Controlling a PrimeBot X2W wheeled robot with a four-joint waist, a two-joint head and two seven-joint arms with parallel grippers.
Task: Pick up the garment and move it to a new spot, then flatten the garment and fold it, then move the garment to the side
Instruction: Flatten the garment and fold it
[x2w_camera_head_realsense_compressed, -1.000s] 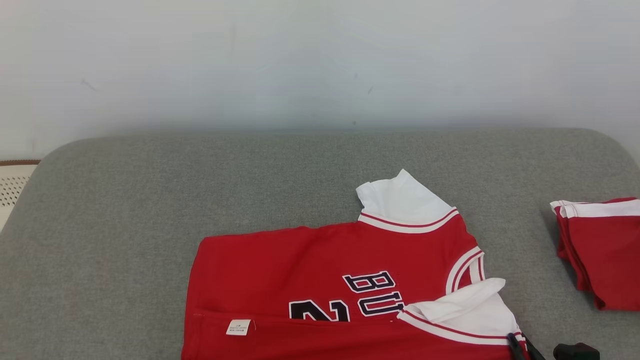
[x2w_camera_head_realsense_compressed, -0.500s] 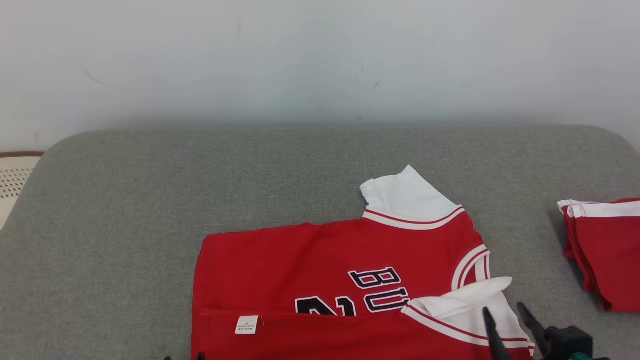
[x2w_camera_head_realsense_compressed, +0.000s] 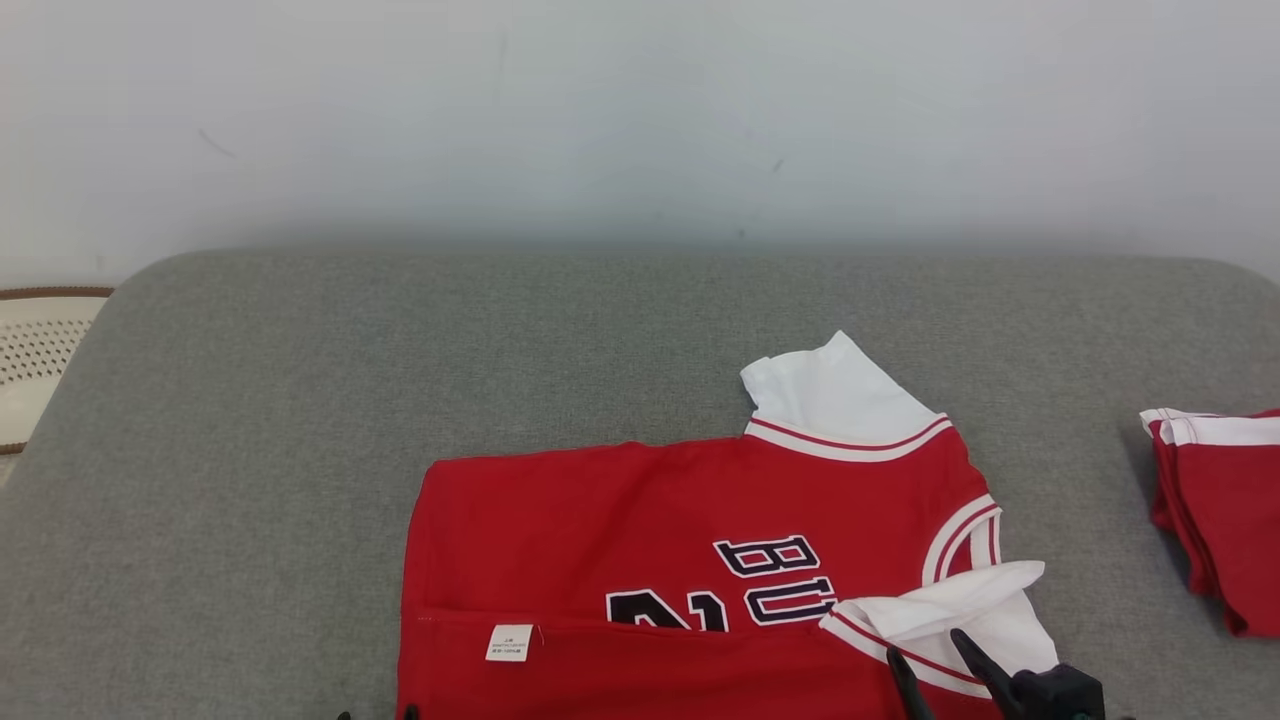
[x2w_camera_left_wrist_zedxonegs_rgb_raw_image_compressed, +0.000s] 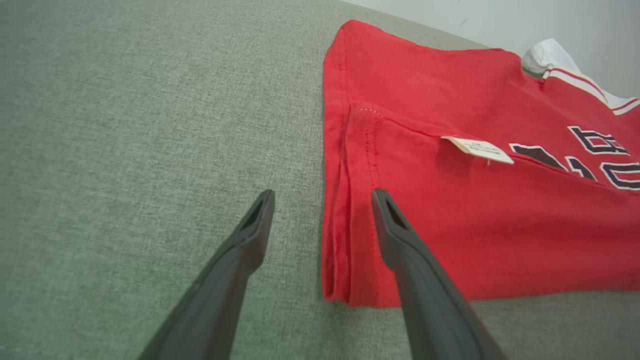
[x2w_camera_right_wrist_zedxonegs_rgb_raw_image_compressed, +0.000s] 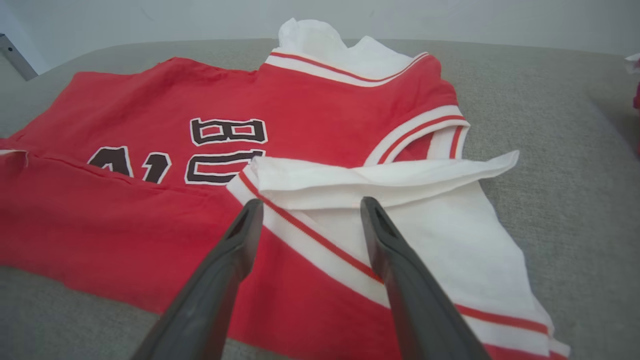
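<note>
The right gripper (x2w_camera_head_realsense_compressed: 925, 648), jaws wide and empty, hangs at the head view's lower right over the white sleeve (x2w_camera_head_realsense_compressed: 960, 610) of the red garment (x2w_camera_head_realsense_compressed: 650, 520), which lies half-folded on the grey cushion (x2w_camera_head_realsense_compressed: 300, 400); the left gripper (x2w_camera_left_wrist_zedxonegs_rgb_raw_image_compressed: 324, 195), equally wide and empty, straddles its hem edge low in the frame.

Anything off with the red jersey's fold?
Yes: on the jersey, the near white sleeve is creased back on itself, flap jutting out sideways; the far white sleeve sticks out unfolded.
</note>
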